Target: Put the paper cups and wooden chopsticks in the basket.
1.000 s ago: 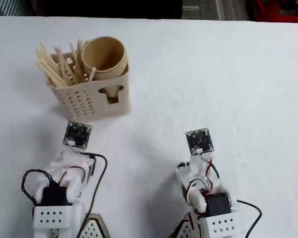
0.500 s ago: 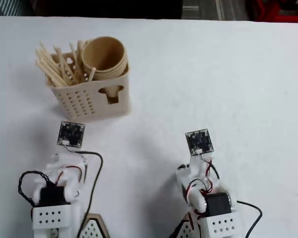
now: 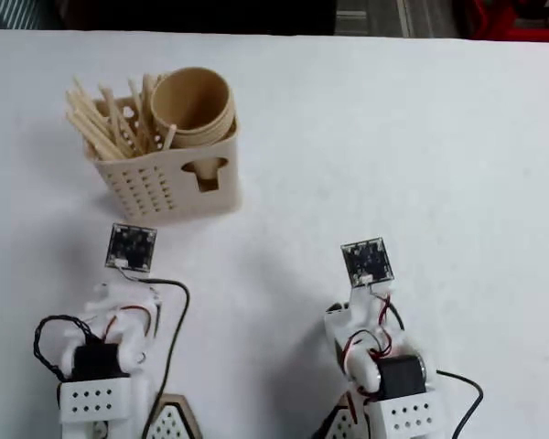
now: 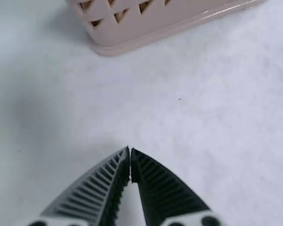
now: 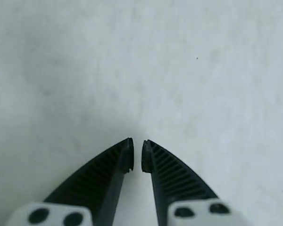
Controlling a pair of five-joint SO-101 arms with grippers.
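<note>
A beige perforated basket stands at the table's far left. Stacked paper cups sit inside it, beside a bundle of wooden chopsticks. My left arm is folded back near the front edge, just in front of the basket. Its gripper is shut and empty over bare table, with the basket's lower wall a short way ahead. My right arm rests folded at the front right. The right gripper is shut on nothing above the white surface.
A white table spreads wide and bare to the right of the basket. Dark room clutter lines the far edge behind it.
The left arm shifted leftward between the earliest frame and half a second ago. Since then nothing has moved. The right arm stayed still.
</note>
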